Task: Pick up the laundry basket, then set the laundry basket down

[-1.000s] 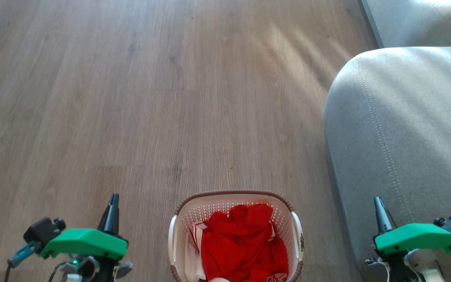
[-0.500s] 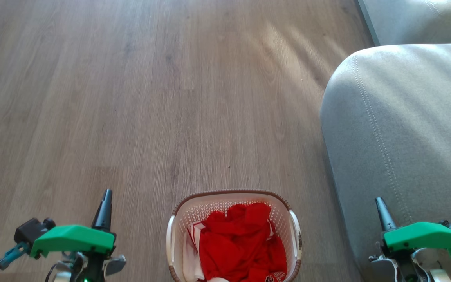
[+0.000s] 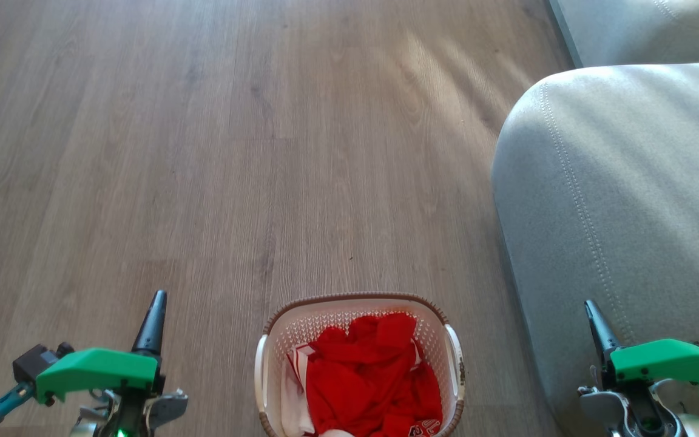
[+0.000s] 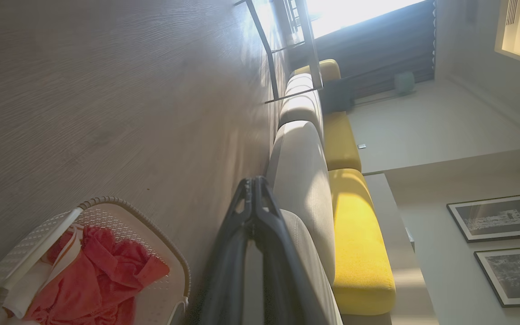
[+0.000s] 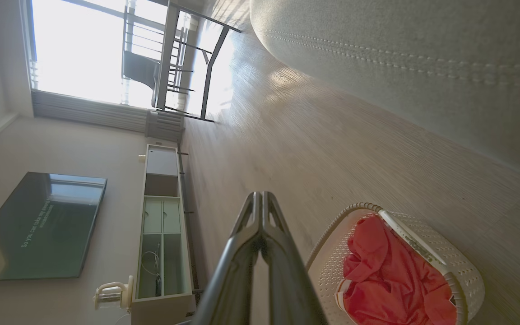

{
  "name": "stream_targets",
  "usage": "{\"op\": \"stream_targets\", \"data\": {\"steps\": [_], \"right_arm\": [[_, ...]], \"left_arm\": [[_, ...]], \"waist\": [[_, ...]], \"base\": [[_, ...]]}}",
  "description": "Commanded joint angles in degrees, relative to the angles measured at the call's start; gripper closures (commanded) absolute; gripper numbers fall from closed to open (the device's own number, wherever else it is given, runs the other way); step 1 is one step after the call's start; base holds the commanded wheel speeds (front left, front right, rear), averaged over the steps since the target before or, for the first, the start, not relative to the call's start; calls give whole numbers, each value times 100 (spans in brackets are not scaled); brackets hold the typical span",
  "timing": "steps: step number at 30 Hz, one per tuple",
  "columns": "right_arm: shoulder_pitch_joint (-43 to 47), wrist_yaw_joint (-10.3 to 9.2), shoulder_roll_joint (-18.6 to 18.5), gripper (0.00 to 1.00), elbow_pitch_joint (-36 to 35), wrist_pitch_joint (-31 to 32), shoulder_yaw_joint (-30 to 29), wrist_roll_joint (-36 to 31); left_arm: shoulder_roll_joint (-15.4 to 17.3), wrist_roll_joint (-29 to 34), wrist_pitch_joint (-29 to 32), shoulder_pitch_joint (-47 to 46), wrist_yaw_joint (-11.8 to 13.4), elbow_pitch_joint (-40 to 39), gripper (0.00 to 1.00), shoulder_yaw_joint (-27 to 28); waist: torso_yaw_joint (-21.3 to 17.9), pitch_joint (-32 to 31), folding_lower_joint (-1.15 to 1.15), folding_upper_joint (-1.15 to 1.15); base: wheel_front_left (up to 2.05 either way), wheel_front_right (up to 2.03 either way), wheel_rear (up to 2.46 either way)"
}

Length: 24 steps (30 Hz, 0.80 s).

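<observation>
Basket (image 3: pixel 355 297) sits bottom center on the floor (image 3: pixel 204 152) between left gripper (image 3: pixel 156 300) and right gripper (image 3: pixel 590 306), sofa (image 3: pixel 628 182) along the right edge.

Laundry basket (image 3: pixel 355 298) on wooden floor (image 3: pixel 204 152) beside grey sofa (image 3: pixel 628 182)

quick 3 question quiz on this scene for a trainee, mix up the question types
1. True or false: the left hand is gripping the laundry basket.
2. Multiple choice: what stands on the floor to the robot's right of the basket? A) a sofa B) a fridge C) a bicycle
3. Fill in the blank: the clothes in the basket are mostly ____.

Key: 1 false, the hand is shut on nothing, apart from the basket; 2 A; 3 red.
</observation>
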Motion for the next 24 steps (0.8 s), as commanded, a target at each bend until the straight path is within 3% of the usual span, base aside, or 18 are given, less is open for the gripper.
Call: {"op": "stream_targets", "data": {"steps": [1,24], "right_arm": [[-335,30,-117,100,-174,43,48,150],[-462,37,-114,100,-161,414,-174,1360]], "left_arm": [[56,-147,49,-364,-52,-226,100,199],[47,-1497,429,-440,-122,-263,100,560]], "waist": [[-6,2,0,0],[-118,26,0,0]], "base": [[0,0,0],[0,0,0]]}}
